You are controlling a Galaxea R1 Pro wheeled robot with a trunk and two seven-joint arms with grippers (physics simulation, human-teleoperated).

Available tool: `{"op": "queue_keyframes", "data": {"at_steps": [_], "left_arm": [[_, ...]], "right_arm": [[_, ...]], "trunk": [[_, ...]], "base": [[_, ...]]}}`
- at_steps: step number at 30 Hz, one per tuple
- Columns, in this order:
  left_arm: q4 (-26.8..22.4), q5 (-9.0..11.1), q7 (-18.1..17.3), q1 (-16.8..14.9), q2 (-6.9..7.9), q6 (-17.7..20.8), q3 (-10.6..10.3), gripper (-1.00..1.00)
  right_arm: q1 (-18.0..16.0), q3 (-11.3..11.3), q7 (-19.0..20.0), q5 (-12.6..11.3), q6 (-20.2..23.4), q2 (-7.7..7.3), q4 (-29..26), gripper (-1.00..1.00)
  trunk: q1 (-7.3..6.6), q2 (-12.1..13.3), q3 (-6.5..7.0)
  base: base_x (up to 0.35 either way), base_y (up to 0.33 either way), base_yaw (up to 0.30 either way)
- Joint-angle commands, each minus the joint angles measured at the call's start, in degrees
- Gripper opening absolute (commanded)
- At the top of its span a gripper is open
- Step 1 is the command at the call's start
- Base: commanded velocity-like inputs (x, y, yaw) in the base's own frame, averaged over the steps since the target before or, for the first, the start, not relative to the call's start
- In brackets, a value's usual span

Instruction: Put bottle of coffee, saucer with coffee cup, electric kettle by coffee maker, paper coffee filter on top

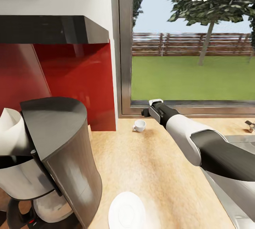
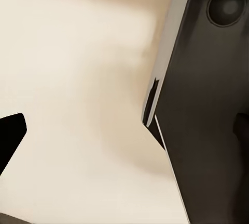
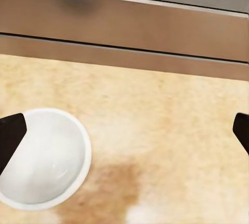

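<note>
Right gripper (image 1: 146, 110), at the end of the white and dark grey arm, hangs over the back of the long light-wood kitchen countertop (image 1: 159, 172), close to the window frame (image 1: 124, 45). In the right wrist view its two black fingertips (image 3: 10, 138) sit at opposite edges of the picture, so its jaws stand wide apart with nothing between them. The small plain white coffee cup (image 1: 139, 125) stands upright on the worktop just beside and below the gripper, not touching it; in the wrist view its round rim lies next to one fingertip, off to the side of the gap rather than centred in it.

Nearer the robot, the small flat round white saucer (image 1: 126, 210) lies bare on the worktop, well apart from the cup. Beside it stands the black drip coffee maker (image 1: 63, 151), with the white paper coffee filter (image 1: 10, 130) cone in its top. The thin glossy black kitchen shelf (image 1: 53, 29) hangs above, against the red wall panel (image 1: 71, 80).

One black fingertip of the left gripper (image 2: 9, 138) shows against a pale surface; whether that gripper is open or closed cannot be told.
</note>
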Motion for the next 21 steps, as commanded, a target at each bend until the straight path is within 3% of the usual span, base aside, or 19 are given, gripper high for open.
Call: {"op": "queue_keyframes", "data": {"at_steps": [1,16,21], "left_arm": [[-0.1,0.5,0.3,0.0,0.02,0.0,-0.5,1.00],[1.8,0.5,0.3,0.0,0.02,0.0,-0.5,1.00],[1.8,0.5,0.3,0.0,0.02,0.0,-0.5,1.00]], "right_arm": [[0.0,0.5,-0.3,-0.6,0.3,0.01,-0.1,1.00],[0.0,0.5,-0.3,-0.6,0.3,0.01,0.1,1.00],[0.0,0.5,-0.3,-0.6,0.3,0.01,0.1,1.00]], "trunk": [[0.01,0.0,-0.08],[0.01,0.0,-1.08],[1.10,-2.0,-2.10]], "base": [[0.000,0.000,0.000],[0.000,0.000,0.000],[0.000,0.000,0.000]]}}
